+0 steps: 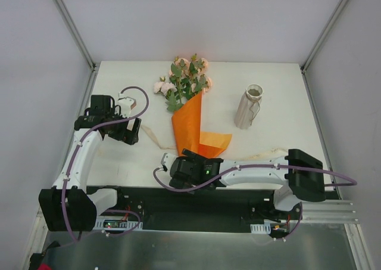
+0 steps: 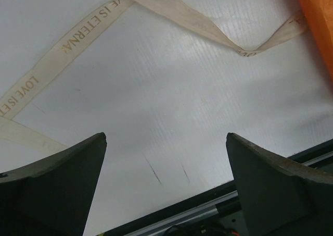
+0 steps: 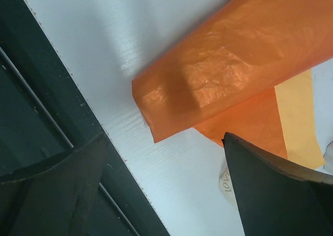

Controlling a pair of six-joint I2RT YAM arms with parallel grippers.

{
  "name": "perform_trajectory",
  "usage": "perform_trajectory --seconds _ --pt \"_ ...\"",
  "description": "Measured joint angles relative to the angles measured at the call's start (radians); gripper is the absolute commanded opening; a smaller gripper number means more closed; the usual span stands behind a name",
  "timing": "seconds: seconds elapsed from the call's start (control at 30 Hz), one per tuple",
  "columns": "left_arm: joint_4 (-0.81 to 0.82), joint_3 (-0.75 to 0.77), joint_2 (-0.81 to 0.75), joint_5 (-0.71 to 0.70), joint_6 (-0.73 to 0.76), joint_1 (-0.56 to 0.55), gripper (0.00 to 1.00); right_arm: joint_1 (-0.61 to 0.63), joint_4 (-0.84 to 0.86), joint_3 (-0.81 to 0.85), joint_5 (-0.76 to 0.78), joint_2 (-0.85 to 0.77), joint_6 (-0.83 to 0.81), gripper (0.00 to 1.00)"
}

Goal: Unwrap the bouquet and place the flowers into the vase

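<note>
The bouquet lies in the middle of the table: peach-pink flowers with green leaves stick out of the far end of an orange paper cone. A loosened flap of paper spreads to its right. The beige vase stands upright to the right of the bouquet. My right gripper is open at the cone's narrow near end, which lies just ahead of the gripper, not between the jaws. My left gripper hangs open to the left of the bouquet, and in its wrist view the gripper has only bare table between its fingers.
A cream printed ribbon trails loose over the table left of the cone, and a bit of ribbon shows by my right finger. The table's near edge and black rail are close behind both grippers. Grey walls enclose the table.
</note>
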Motion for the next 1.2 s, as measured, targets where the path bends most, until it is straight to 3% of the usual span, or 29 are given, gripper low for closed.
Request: perform_trajectory --seconds 0.6,0.73,1.2 --pt "0.023 -0.017 0.002 -0.008 0.001 0.0 0.99 0.0 0.093 -0.003 0.101 0.13 -0.101 0.99" --pt "0.023 -0.017 0.002 -0.008 0.003 0.0 0.99 0.001 0.144 -0.013 0.147 0.13 -0.123 0.91" --pt "0.031 -0.027 0.001 -0.008 0.013 0.0 0.99 0.018 0.478 -0.186 0.358 0.111 -0.192 0.79"
